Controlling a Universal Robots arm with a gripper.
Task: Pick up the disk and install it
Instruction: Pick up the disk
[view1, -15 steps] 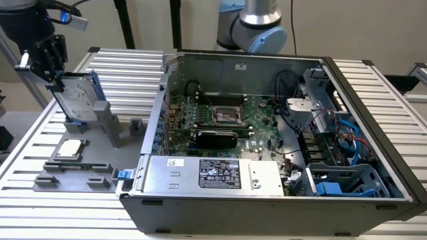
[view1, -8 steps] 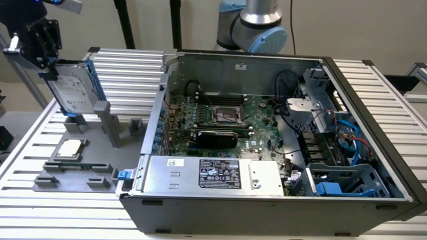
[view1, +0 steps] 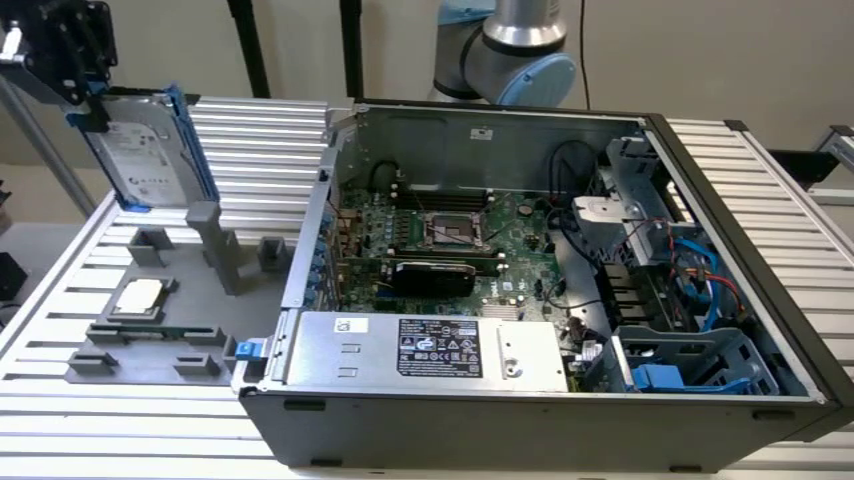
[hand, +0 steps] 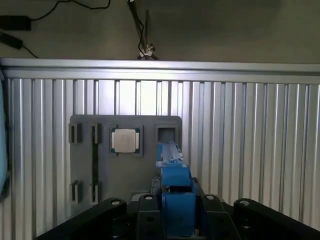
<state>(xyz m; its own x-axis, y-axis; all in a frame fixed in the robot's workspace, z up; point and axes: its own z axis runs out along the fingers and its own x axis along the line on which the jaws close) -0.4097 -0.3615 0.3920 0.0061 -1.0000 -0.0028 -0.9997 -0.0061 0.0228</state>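
Slatted aluminium table (view1: 787, 180); gripper (view1: 91, 100) clenched on hard drive (view1: 140, 150), upright above grey holder tray (view1: 194, 312), probably to clear its posts.

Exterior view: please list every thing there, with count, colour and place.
disk: one, silver-grey with blue rails, held above the fixture plate
CPU chip: one, silver, on the fixture plate
fixture plate: one, grey, exterior view's left
computer case: one, dark grey, open, on the table
power supply box: one, silver, inside the case
table: one, silver, under all
arm: one, grey, behind the case
gripper: one, black, shut on the disk
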